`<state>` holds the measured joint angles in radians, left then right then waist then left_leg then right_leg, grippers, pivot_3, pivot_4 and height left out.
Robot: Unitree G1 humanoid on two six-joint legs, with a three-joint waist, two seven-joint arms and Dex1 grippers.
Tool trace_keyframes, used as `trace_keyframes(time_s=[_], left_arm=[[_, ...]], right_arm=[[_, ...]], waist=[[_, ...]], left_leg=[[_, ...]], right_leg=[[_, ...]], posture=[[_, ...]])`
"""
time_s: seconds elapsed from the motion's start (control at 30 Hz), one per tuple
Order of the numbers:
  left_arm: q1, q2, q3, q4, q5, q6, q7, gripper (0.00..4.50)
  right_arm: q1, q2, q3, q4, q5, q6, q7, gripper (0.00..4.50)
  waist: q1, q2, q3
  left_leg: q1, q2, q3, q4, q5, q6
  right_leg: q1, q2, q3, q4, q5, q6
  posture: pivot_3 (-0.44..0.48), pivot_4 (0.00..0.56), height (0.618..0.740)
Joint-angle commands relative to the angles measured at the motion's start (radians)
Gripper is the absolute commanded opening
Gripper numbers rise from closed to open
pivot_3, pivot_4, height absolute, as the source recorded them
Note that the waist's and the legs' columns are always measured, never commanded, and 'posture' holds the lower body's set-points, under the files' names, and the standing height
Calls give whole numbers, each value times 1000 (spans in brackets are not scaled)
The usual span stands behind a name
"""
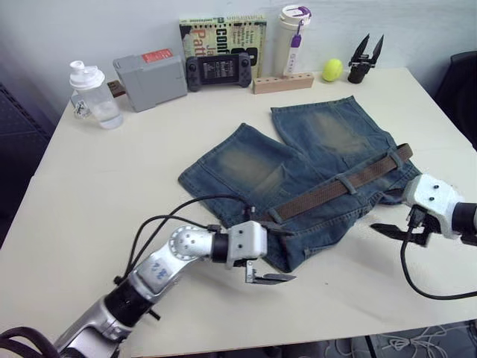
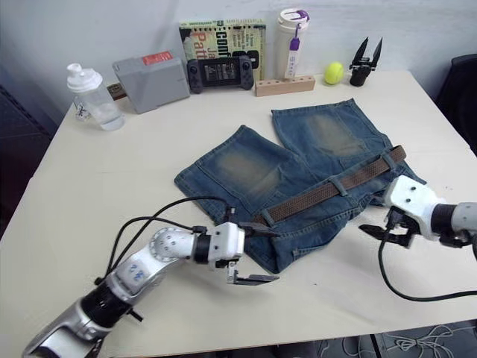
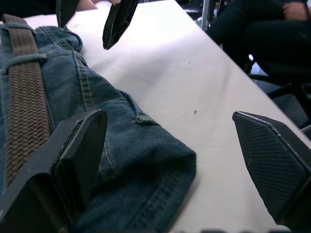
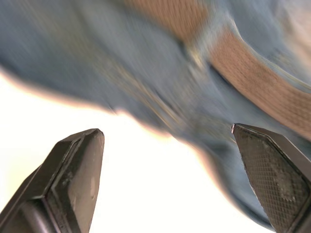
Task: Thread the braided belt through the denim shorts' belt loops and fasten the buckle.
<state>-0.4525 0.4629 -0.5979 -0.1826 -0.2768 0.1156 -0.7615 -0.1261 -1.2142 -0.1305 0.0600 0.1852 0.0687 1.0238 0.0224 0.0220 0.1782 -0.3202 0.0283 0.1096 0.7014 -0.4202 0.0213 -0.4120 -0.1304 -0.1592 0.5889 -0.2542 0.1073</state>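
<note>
The denim shorts (image 1: 298, 168) lie flat mid-table, waistband toward me. The braided belt (image 1: 335, 188) runs along the waistband under the belt loops (image 1: 349, 183), its dark tip (image 1: 405, 154) at the right end. I cannot make out the buckle. My left gripper (image 1: 274, 254) is open at the shorts' near left corner, one finger over the belt's left end, the other over bare table. In the left wrist view my left gripper (image 3: 167, 121) straddles the folded denim corner (image 3: 146, 160), the belt (image 3: 24, 111) beside it. My right gripper (image 1: 389, 232) is open, just off the waistband's right side; the right wrist view (image 4: 166, 131) is blurred.
Along the far edge stand a clear bottle (image 1: 93, 93), a grey box (image 1: 149, 78), a game controller (image 1: 218, 69), a book (image 1: 223, 33), a wooden block (image 1: 283, 82), a white tumbler (image 1: 293, 30), a yellow ball (image 1: 332, 69) and a black clamp (image 1: 365, 60). A person (image 3: 272, 29) sits beyond the table.
</note>
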Motion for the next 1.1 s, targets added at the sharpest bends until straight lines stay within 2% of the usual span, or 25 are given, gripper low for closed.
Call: trace_keyframes(time_s=[0.03,0.23,0.37,0.43,0.53,0.6,0.67,0.73,0.77,0.87,0.93,1.0,1.1], left_arm=[[-29,-69,-32,24,73,25,-18,4500],[-61,-121,-53,93,213,32,-15,4500],[-70,-89,-39,139,336,-43,3,4500],[-61,-67,-23,149,372,-74,6,4500],[-47,-30,13,166,409,-105,19,3841],[-35,2,52,183,413,-123,25,3071],[-20,49,89,207,420,-162,25,2418],[-2,97,133,244,416,-202,23,1549],[3,128,155,276,424,-235,28,1198],[-1,187,210,374,434,-314,44,1198],[-18,228,249,466,434,-376,51,1198],[-33,269,272,553,456,-450,71,1198],[-63,314,282,682,498,-545,114,1198]], right_arm=[[-76,-7,87,188,-221,-271,-78,4453],[-237,52,249,477,-488,-450,-257,4453],[-345,127,332,627,-615,-573,-396,4453],[-369,148,342,672,-618,-606,-402,3933],[-388,171,351,705,-609,-646,-391,2950],[-395,184,352,704,-594,-657,-373,2039],[-389,199,341,680,-556,-655,-334,1242],[-367,216,326,619,-494,-641,-275,284],[-349,225,321,568,-456,-622,-237,2],[-302,255,296,416,-354,-534,-156,2],[-271,280,295,254,-301,-419,-104,2],[-251,311,299,108,-273,-300,-79,2],[-241,361,309,-24,-278,-155,-75,2]], waist=[[0,0,0],[-5,-2,0],[-21,-14,-6],[-27,-18,-7],[-31,-22,-9],[-35,-22,-9],[-47,-22,-9],[-55,-22,-9],[-58,-22,-9],[-60,-22,-9],[-59,-21,-9],[-58,-21,-9],[-55,-18,-9]], left_leg=[[0,0,0,0,0,0],[0,1,0,1,1,-1],[0,2,-1,1,1,-1],[0,3,-2,0,1,-1],[1,4,-7,0,1,-1],[1,5,-9,1,1,-1],[1,7,-10,0,1,-1],[2,8,-10,0,1,-1],[2,9,-10,0,1,-1],[3,12,-10,-1,1,-2],[4,13,-10,-1,1,-2],[5,13,-9,-1,1,-2],[6,13,-9,0,1,-3]], right_leg=[[0,0,0,0,0,0],[2,0,0,1,0,0],[4,0,0,1,0,-1],[4,0,-1,1,0,-1],[5,-1,0,0,0,-1],[6,-1,0,1,0,-1],[6,-1,0,1,0,-1],[6,-1,0,2,0,-1],[6,-1,0,2,-1,-2],[5,0,-2,3,-2,-4],[4,1,-2,4,-2,-5],[4,1,-2,6,-3,-6],[0,0,-2,8,-3,-7]], posture=[[0,150,726],[0,150,726],[0,150,726],[0,150,726],[0,150,726],[0,150,726],[0,150,726],[0,150,726],[0,150,726],[0,150,726],[0,150,726],[0,150,726],[0,150,726]])
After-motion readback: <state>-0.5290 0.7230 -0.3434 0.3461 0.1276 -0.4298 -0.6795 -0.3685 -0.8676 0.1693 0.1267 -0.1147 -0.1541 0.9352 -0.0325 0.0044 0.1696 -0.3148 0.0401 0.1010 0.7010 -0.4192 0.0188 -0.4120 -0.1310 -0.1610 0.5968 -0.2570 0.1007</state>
